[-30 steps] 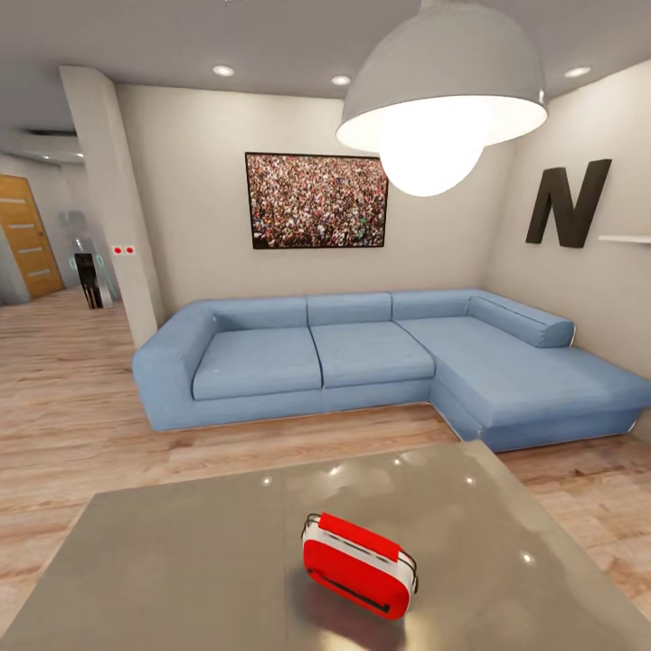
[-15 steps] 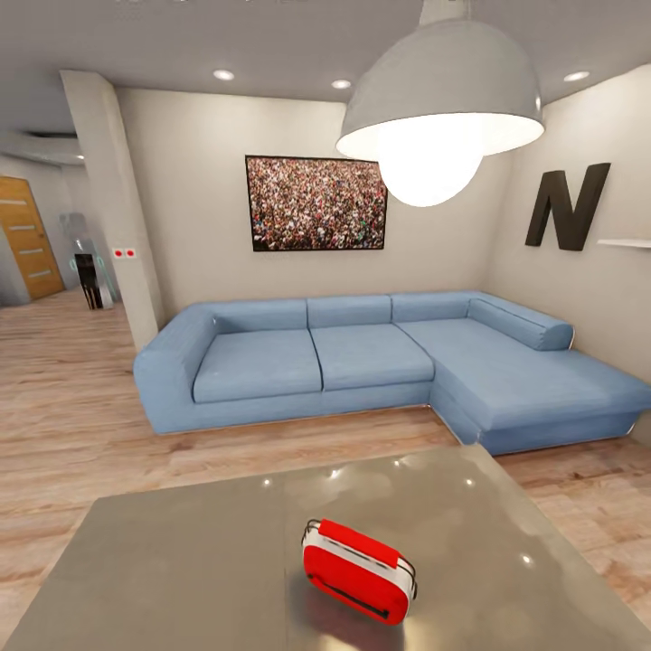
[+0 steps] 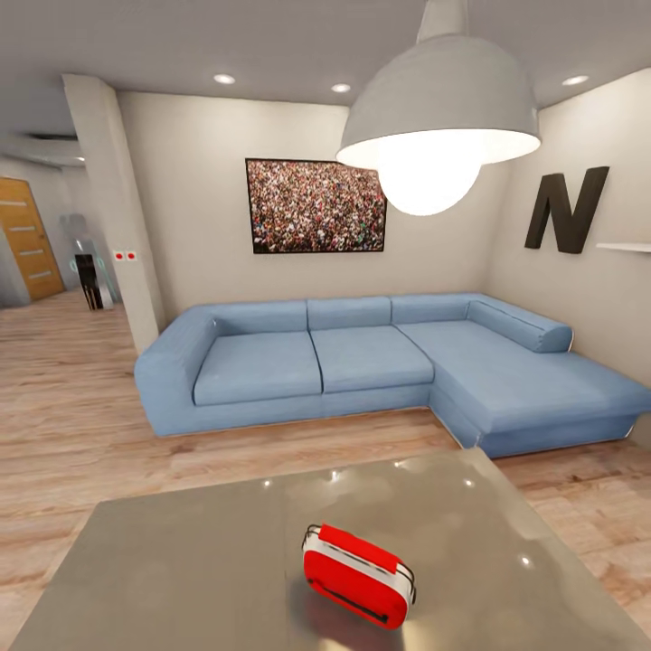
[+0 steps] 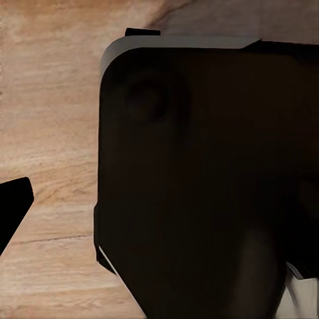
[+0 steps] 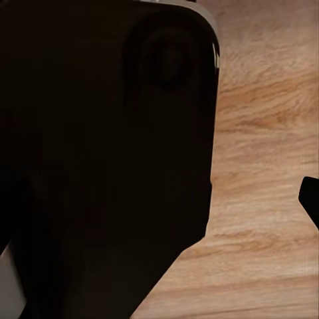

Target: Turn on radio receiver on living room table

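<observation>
Living room point(image 3: 181, 117), head view: beige walls, light wood floor point(image 3: 63, 425), recessed ceiling spots.

Left tool point(image 4: 13, 206): left wrist view gives a dark finger tip against wood floor, with a big dark robot body part across most of the frame. Can't tell whether the jaws are apart or together.

Right tool point(image 5: 310, 199): same story in the right wrist view, one dark finger tip at the frame edge, dark housing beside it, wood floor behind. State can't be told either.

Radio receiver point(image 3: 358, 576) sits on the table point(image 3: 181, 561) at about 6 o'clock in the head view, right of the table's centre seam. Red body, white edge trim, thin loop handle at its right end (body is angled, its red top faces the camera). Glossy grey top reflects it and the ceiling lights.

Past the table at 12 o'clock: blue L-shaped sofa point(image 3: 362, 357), its long leg running to 3 o'clock. Crowd picture point(image 3: 315, 206) on the wall above it. Black letter N point(image 3: 565, 208) on the right wall at 2 o'clock. Grey dome lamp point(image 3: 440, 108) hangs lit at 1 o'clock. Wooden door point(image 3: 25, 237) at 10 o'clock, beyond a pillar point(image 3: 113, 208).
</observation>
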